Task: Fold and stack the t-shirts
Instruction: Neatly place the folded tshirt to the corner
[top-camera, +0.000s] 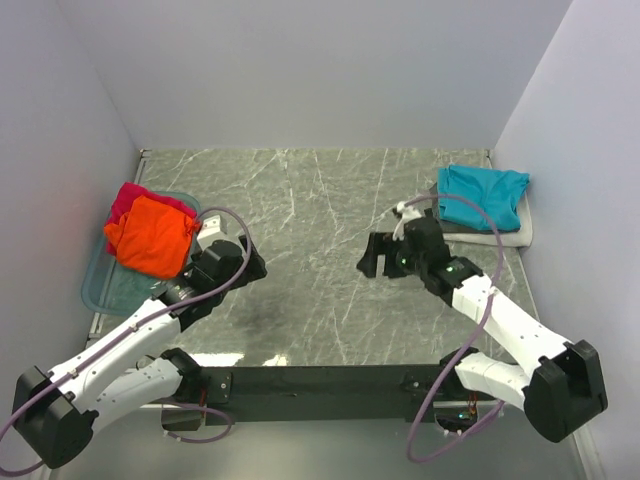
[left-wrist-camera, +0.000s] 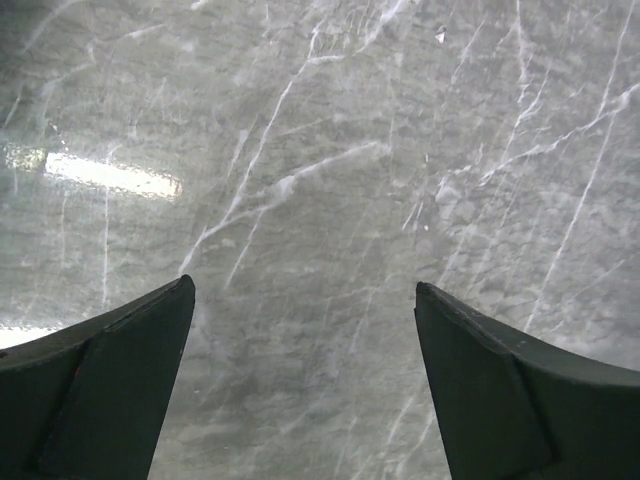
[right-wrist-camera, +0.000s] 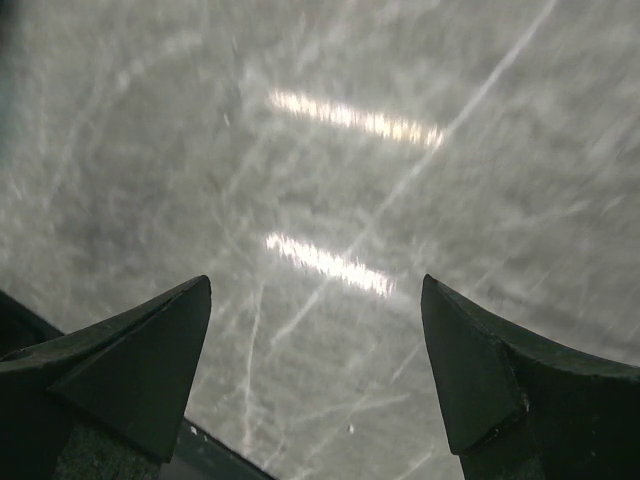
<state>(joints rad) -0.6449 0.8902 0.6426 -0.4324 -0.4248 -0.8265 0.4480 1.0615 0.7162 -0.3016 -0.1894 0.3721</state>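
A teal t-shirt (top-camera: 482, 194) lies folded on top of a white t-shirt (top-camera: 508, 236) at the back right of the table. An orange t-shirt (top-camera: 148, 235) and a magenta-red t-shirt (top-camera: 132, 198) lie bunched in a clear bluish tub (top-camera: 96, 283) at the left. The dark grey shirt is partly in view under the teal one. My left gripper (top-camera: 254, 266) is open and empty over bare marble, right of the tub; it also shows in the left wrist view (left-wrist-camera: 305, 295). My right gripper (top-camera: 372, 258) is open and empty left of the folded stack; it also shows in the right wrist view (right-wrist-camera: 318, 290).
The grey marble tabletop (top-camera: 310, 230) is walled in white at the back and on both sides. A black rail (top-camera: 320, 382) at the near edge carries the arm bases. Cables loop over both arms.
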